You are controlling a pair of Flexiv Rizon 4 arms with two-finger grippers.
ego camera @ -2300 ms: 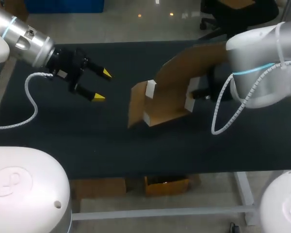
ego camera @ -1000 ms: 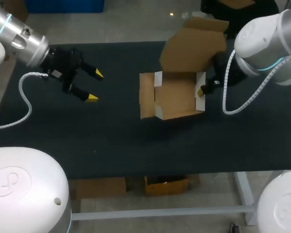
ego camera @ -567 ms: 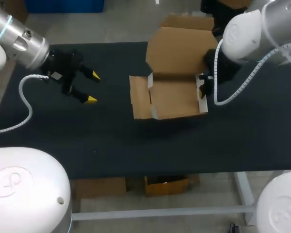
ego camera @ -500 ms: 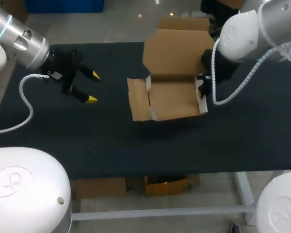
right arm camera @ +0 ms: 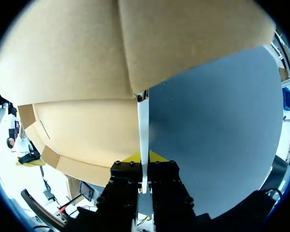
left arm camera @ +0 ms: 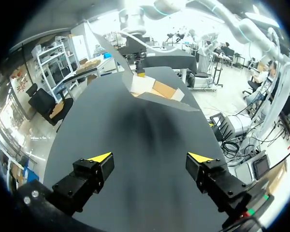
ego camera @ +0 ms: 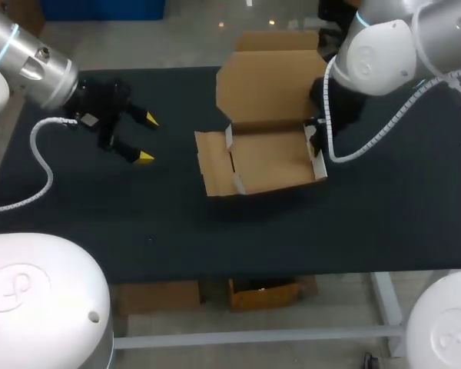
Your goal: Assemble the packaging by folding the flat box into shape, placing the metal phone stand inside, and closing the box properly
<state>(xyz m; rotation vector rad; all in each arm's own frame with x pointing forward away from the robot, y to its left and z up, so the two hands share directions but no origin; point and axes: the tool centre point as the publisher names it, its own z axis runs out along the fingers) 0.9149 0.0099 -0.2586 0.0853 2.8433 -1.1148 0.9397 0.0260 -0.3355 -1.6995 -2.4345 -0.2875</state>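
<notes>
While the right fingers [right arm camera: 134, 157] grip a side wall of the box [ego camera: 265, 157] above the desk [ego camera: 138, 207], the left fingers [ego camera: 144, 156] hang open, well apart. Box part-formed, lid up; stand unseen; loading and closing remain.

L end effector [left arm camera: 150, 157] wide, R [right arm camera: 144, 156] pinched

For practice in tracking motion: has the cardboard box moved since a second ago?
Yes. The cardboard box, held by the right gripper, moved left above the table, away from its right end.
</notes>
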